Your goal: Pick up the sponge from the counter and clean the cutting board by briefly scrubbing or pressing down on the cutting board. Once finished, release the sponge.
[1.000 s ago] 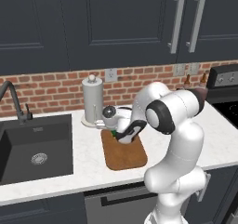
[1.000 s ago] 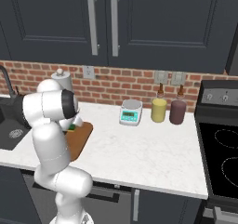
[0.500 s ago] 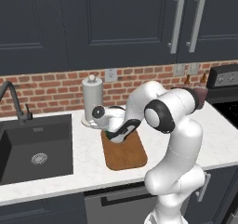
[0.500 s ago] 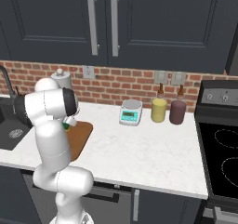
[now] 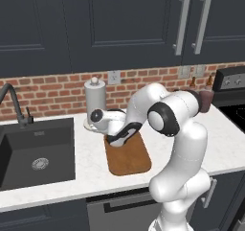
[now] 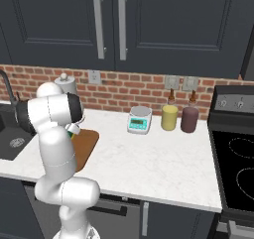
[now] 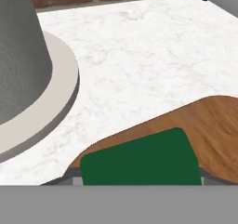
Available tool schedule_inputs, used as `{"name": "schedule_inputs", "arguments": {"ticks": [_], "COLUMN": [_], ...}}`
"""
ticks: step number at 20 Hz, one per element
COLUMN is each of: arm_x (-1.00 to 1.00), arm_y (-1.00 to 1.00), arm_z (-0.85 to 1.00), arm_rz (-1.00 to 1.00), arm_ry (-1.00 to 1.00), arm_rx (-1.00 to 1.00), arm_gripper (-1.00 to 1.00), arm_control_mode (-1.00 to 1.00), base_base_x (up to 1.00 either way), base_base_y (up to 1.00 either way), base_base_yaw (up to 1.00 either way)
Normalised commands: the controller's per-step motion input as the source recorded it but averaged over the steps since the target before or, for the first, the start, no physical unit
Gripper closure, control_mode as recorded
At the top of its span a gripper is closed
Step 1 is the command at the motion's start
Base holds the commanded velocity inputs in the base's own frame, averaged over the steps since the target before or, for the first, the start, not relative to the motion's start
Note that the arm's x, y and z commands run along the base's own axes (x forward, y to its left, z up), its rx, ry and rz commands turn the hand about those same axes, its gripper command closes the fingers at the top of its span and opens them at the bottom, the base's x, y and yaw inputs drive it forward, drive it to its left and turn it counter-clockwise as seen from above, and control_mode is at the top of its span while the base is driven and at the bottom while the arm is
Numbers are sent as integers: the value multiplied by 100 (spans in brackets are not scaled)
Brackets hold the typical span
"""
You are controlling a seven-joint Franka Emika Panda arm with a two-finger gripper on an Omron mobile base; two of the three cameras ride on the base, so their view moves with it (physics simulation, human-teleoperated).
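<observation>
The sponge [image 7: 142,161] shows its dark green top low in the hand view, held between my fingers over the rounded far-left corner of the brown cutting board [image 7: 214,118]. In the left base view my gripper [image 5: 116,140] is shut on the sponge and pressed low onto the board's [image 5: 129,158] back-left corner. From the right base view a bit of the green and yellow sponge [image 6: 73,129] peeks out behind my arm at the board's [image 6: 87,145] far edge. The white counter [image 7: 139,46] lies beyond.
A paper towel roll on a round base [image 5: 94,99] stands just behind the board, close to my hand. The black sink [image 5: 36,151] and faucet [image 5: 13,100] are to the left. A scale [image 6: 139,120], a yellow bottle [image 6: 169,117], a dark red bottle [image 6: 189,119] and the stove [image 6: 235,153] are to the right.
My gripper has slid the sponge a little to the left along the board's back edge, toward the paper towel base. The jaws have held their grip.
</observation>
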Motion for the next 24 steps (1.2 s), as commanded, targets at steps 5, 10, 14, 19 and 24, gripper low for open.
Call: {"name": "schedule_inputs", "arguments": {"ticks": [5,10,14,19,24], "arm_x": [-17,-26,-33,-32,-37], "arm_y": [10,10,3,1,1], "arm_z": [-8,-5,-3,-13,-13], "arm_rz": [-4,-2,-2,-2,-1], "arm_ry": [0,0,-1,0,-2], "arm_rx": [-1,-1,0,-1,0], "arm_gripper": [100,100,100,100,100], "arm_control_mode": [-100,-100,-100,-100,-100], "base_base_x": [0,0,0,0,0], "base_base_y": [0,0,0,0,0], "base_base_yaw": [0,0,0,0,0]}}
